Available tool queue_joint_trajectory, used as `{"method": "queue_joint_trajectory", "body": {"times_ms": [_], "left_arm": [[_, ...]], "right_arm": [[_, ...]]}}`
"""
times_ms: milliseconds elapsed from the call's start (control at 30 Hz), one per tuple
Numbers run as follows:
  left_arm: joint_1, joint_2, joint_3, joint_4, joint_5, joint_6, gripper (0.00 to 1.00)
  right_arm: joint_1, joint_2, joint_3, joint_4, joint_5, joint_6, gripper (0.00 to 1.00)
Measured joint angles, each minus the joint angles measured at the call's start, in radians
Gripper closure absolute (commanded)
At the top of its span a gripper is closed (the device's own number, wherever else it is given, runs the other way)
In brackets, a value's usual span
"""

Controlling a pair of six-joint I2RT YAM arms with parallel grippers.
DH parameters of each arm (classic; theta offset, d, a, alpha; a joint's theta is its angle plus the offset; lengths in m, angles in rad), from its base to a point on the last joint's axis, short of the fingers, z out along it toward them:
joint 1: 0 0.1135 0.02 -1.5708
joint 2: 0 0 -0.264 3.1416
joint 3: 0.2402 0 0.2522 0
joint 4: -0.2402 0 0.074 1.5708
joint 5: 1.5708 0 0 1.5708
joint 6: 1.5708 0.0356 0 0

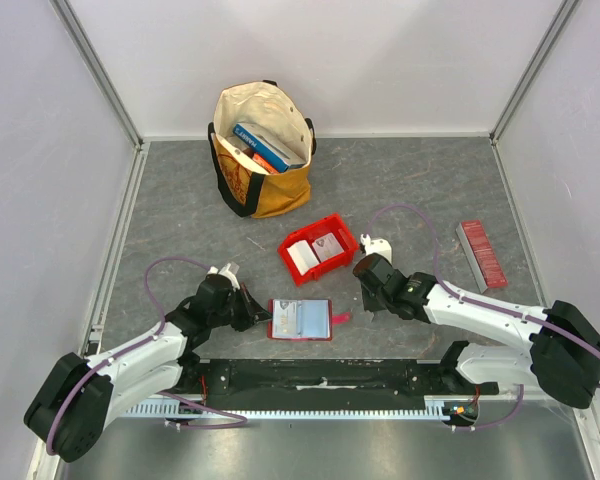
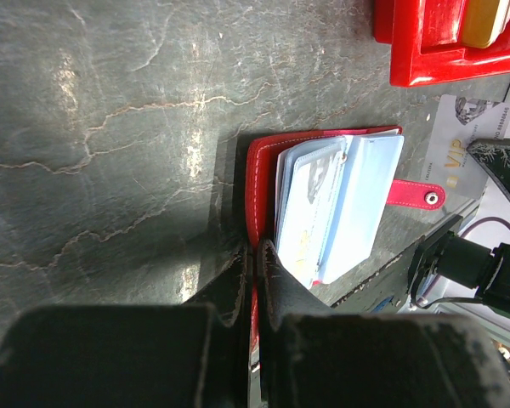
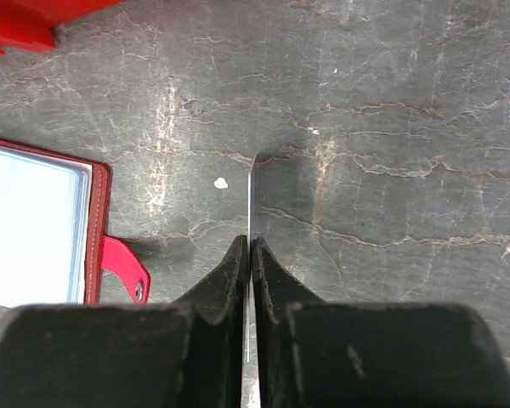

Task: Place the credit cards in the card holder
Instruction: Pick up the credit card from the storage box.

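Observation:
The card holder [image 1: 300,320] lies open on the grey table with its pale card sleeves up and its snap tab [image 1: 340,318] to the right. It also shows in the left wrist view [image 2: 340,204]. My left gripper [image 1: 258,316] [image 2: 255,248] is shut on the edge of its red cover. My right gripper [image 1: 368,290] [image 3: 251,242] is shut on a thin white credit card [image 3: 250,195], seen edge-on, just right of the tab [image 3: 123,268]. That card shows face-on, printed "VIP", in the left wrist view [image 2: 463,144]. Two more cards [image 1: 315,252] lie in the red bin [image 1: 346,228].
A tote bag [image 1: 263,150] with blue books stands at the back. A ridged red strip [image 1: 480,252] lies at the right. The bin [image 2: 425,51] sits just behind the card holder. Walls close the table on three sides.

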Motion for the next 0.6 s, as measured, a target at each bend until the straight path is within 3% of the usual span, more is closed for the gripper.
{"method": "queue_joint_trajectory", "body": {"times_ms": [200, 367, 600], "left_arm": [[0.0, 0.0, 0.0, 0.0, 0.0, 0.0, 0.98], [0.0, -0.004, 0.0, 0.0, 0.0, 0.0, 0.98], [0.0, -0.021, 0.0, -0.002, 0.0, 0.0, 0.98]], "right_arm": [[0.0, 0.003, 0.0, -0.016, -0.001, 0.0, 0.86], [0.0, 0.012, 0.0, -0.027, -0.001, -0.003, 1.0], [0.0, -0.071, 0.0, -0.032, -0.029, -0.002, 1.0]]}}
